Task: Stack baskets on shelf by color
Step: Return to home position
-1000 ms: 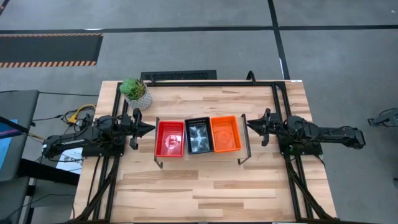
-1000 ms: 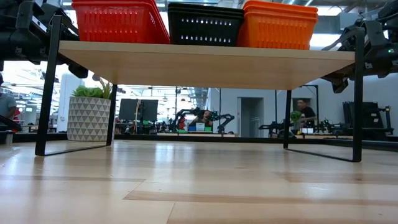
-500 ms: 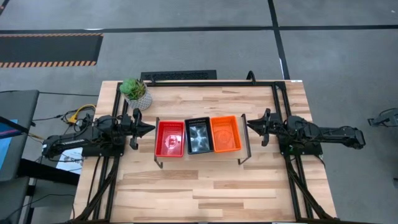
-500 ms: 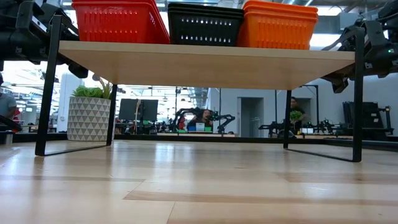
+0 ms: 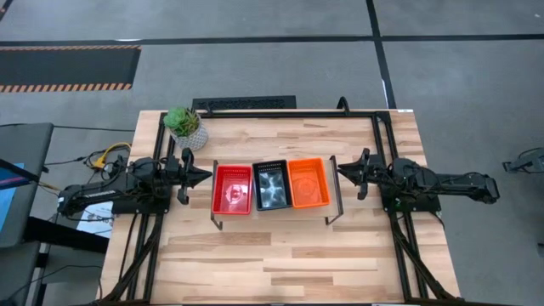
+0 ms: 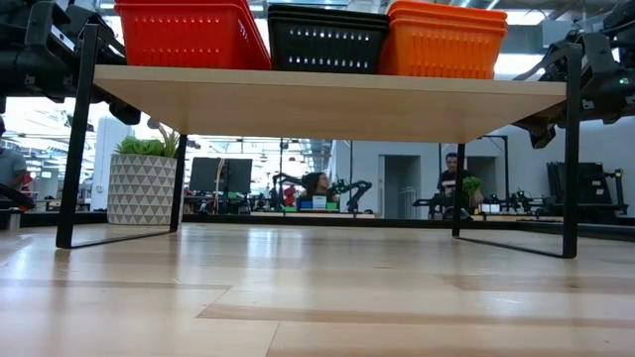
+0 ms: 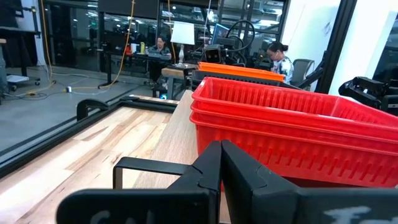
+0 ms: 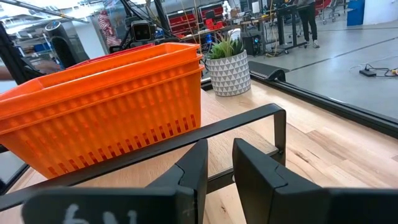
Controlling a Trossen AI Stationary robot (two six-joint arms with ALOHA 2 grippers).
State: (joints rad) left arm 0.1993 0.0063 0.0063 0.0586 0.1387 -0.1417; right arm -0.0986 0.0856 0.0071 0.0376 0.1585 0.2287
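Plastic-mesh baskets fill the light-wood shelf (image 6: 327,99) mid-way along the counter (image 5: 280,255): red stack (image 5: 231,189) toward its left edge, black stack (image 5: 270,185) between, orange stack (image 5: 308,183) rightmost. Closed, the left fingers (image 7: 205,167) hang beside red; the right fingers (image 8: 256,169), slightly parted and empty, beside orange.

Cannot count layers in the red stack (image 5: 231,189), black stack (image 5: 271,185) or orange stack (image 5: 308,183) from above; loses the red stack's top past the low view's upper edge.

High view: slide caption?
On the shelf: red stack, black stack, orange stack of baskets; left gripper and right gripper empty at either end.
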